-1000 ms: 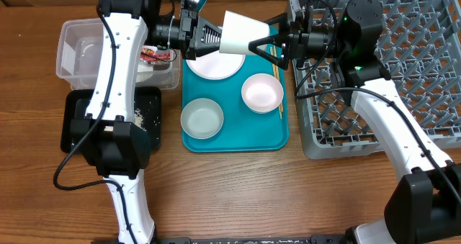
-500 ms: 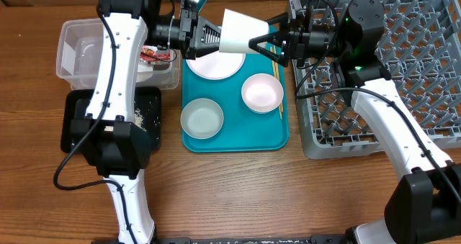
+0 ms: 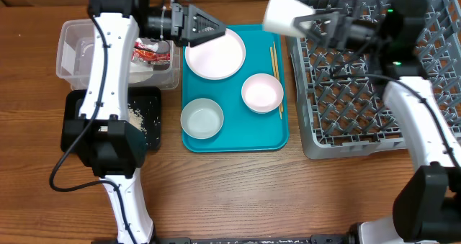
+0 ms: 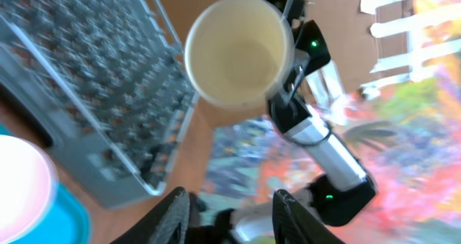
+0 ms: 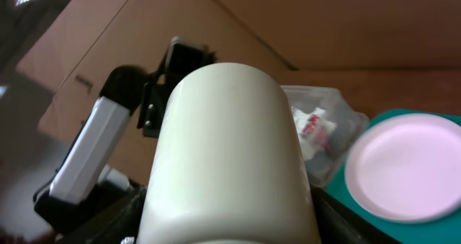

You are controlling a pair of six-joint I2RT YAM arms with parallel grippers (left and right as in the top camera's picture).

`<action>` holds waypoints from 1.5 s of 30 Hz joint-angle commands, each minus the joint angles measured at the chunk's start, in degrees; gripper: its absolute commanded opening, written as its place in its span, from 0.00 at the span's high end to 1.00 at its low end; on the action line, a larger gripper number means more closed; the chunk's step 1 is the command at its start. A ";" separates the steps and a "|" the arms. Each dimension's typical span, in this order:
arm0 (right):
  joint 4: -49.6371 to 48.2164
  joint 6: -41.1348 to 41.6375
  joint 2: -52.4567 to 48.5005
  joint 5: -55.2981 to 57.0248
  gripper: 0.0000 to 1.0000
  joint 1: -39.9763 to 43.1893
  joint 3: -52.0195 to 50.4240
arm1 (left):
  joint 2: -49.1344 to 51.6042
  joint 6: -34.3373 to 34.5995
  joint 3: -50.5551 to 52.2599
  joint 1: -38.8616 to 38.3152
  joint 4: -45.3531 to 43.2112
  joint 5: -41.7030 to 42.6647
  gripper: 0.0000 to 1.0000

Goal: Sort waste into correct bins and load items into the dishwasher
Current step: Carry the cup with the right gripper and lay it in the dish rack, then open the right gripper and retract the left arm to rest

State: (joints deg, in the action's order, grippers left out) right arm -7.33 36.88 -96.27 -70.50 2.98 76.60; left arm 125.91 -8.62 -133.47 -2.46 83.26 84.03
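The cup (image 3: 286, 15) is held at the rack's (image 3: 403, 122) edge in the right gripper's (image 3: 310, 22) jaws. The left gripper's (image 3: 218, 29) jaws are spread, empty — plate (image 3: 215, 55), bowls (image 3: 202, 119) and chopsticks (image 3: 275, 71) are not yet loaded.

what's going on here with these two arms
The right gripper holds the small white cup on its side, in the air at the left edge of the grey dish rack; the cup is not yet set down. The left gripper is open and empty by the white plate. The plate, two bowls and chopsticks lie on the teal tray. A red wrapper sits in the clear tub, and rice grains in the black tray.
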 commanded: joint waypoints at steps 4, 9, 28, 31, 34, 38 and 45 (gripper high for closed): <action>16.31 -3.41 1.46 2.97 0.32 5.07 0.72 | -0.42 4.85 0.22 1.53 -3.19 -17.97 0.56; 35.89 -12.02 4.76 15.82 0.32 4.68 2.43 | -0.42 8.02 0.22 1.42 -4.07 -35.34 0.56; 95.49 -13.22 6.51 68.72 0.25 -5.22 21.22 | -0.44 10.34 -1.64 1.38 -3.65 -51.45 0.60; 94.60 -13.03 6.36 68.72 0.25 -5.22 21.22 | -0.46 10.36 -3.34 1.36 -3.41 -51.43 0.60; 94.20 -13.03 6.36 68.72 0.25 -5.22 21.22 | -0.46 10.32 -3.74 1.36 -3.37 -51.47 0.60; 93.79 -13.05 6.36 68.35 0.25 -5.22 21.22 | -0.46 9.90 -3.74 1.25 -3.10 -51.78 0.60; 92.65 -13.07 6.34 67.89 0.24 -5.22 21.22 | -0.46 9.92 -3.74 1.27 -2.34 -53.86 0.55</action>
State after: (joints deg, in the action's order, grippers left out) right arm 85.69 23.46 -90.24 -2.94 -1.98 97.82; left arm 125.91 1.39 -135.85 -0.75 80.53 31.81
